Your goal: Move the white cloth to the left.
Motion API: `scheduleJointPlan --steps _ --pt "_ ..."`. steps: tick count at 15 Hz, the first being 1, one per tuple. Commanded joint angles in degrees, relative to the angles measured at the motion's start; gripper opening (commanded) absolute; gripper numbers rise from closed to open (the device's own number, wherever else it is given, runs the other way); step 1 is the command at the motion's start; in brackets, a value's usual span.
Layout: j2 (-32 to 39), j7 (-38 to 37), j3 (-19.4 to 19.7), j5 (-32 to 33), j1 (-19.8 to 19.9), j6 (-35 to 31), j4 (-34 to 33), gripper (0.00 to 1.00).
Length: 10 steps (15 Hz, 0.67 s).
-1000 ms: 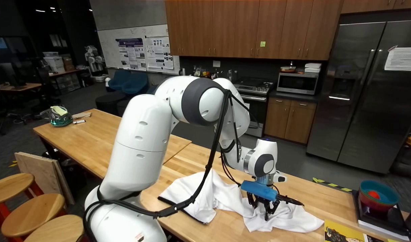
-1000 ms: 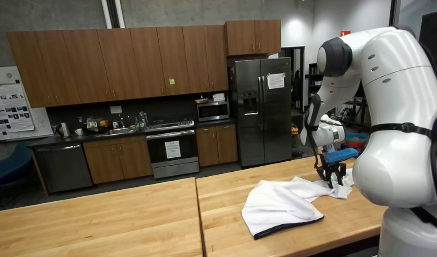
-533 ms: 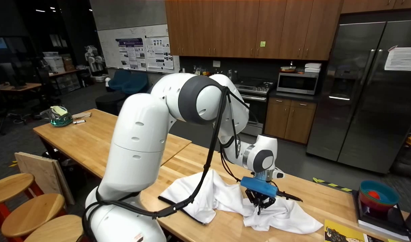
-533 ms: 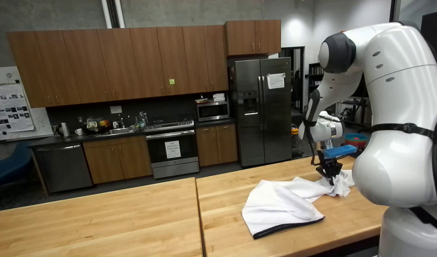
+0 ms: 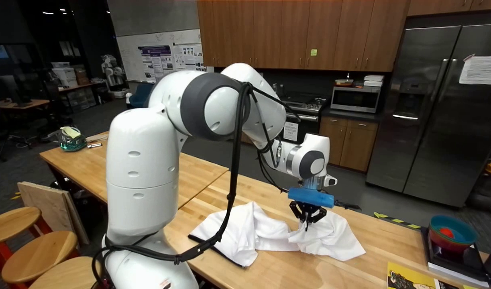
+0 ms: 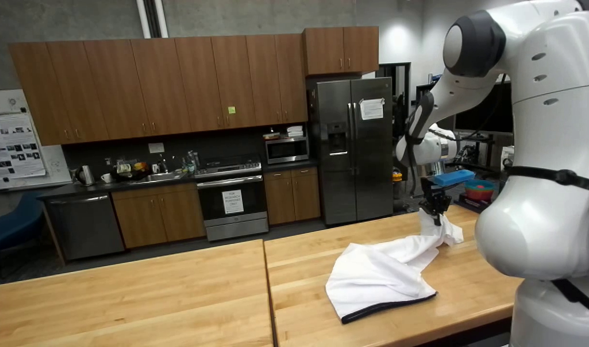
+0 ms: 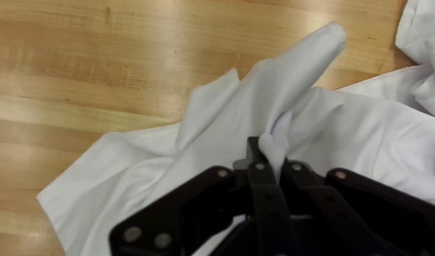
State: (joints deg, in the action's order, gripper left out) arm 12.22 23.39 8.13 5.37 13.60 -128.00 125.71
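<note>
The rumpled white cloth (image 5: 267, 233) lies across the wooden table in both exterior views, its dark-edged end toward the arm's base in one direction and its other end raised. My gripper (image 5: 306, 225) is shut on that raised end. A fold climbs from the tabletop to the fingertips, seen clearly as the cloth (image 6: 371, 274) rises toward the gripper (image 6: 437, 219). In the wrist view a pinched tuck of the cloth (image 7: 203, 142) pokes up between the fingers of the gripper (image 7: 269, 153). The pads' inner faces are hidden by fabric.
On the wooden table (image 6: 472, 299) a seam (image 6: 270, 294) separates it from a neighbouring table (image 6: 130, 308). Stacked bowls (image 5: 452, 235) rest on a dark box at the far end, near a yellow booklet (image 5: 408, 277). Stools (image 5: 40, 251) stand beside the tables.
The jaws have gone from open to shut on the cloth. The gripper has risen, drawing the gripped end up and its loose corner inward; the dark-edged end has stayed put.
</note>
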Motion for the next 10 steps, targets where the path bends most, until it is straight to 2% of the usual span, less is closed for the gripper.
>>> scheduleJointPlan --steps 1,10 --pt "-7.81 4.06 -1.33 0.19 -1.61 4.63 1.93 0.01" --pt "-20.27 5.05 -5.95 3.56 -10.32 10.06 3.53 0.01"
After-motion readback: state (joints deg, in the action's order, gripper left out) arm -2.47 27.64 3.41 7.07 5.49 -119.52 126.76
